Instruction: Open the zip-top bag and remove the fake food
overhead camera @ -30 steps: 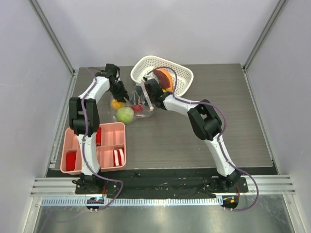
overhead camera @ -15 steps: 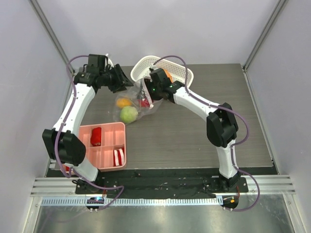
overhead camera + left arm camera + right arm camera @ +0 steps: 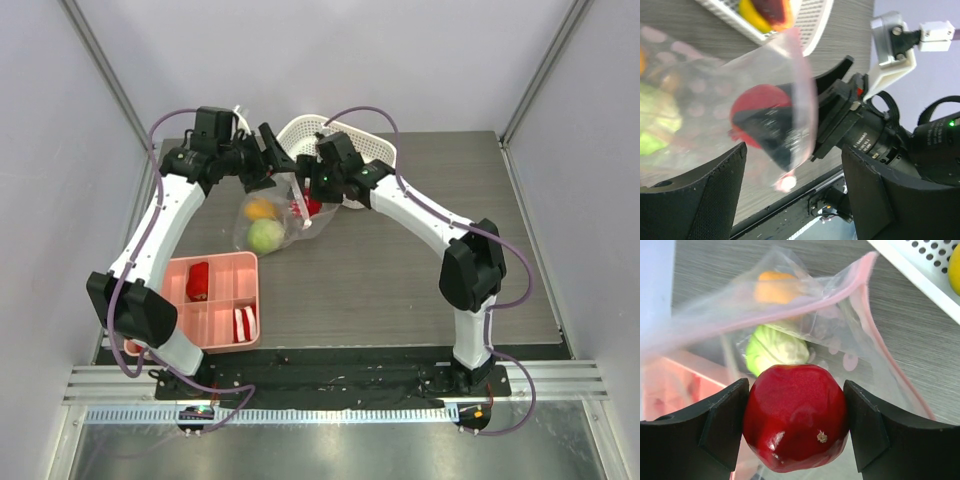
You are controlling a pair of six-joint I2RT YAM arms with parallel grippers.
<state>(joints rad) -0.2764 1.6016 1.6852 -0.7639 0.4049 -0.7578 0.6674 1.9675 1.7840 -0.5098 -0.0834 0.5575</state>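
Count check for you: one clear crinkly zip-top bag (image 3: 290,225) lies just beside the white mesh basket (image 3: 372,152), on its near-left side. One green ball (image 3: 265,236) and one yellow-orange fruit (image 3: 260,209) sit inside. Your right gripper (image 3: 796,405) is clamped on one red round fruit (image 3: 796,427) at the bag's mouth. The left gripper (image 3: 790,187) has its jaws apart above the bag's edge.

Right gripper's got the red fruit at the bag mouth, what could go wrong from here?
The left gripper stands open above the rim of the zip-top bag, so nothing pins it; it may drag along with the red fruit. The fruit is round and glossy, pinched only at its sides by the right gripper, so it could slip.
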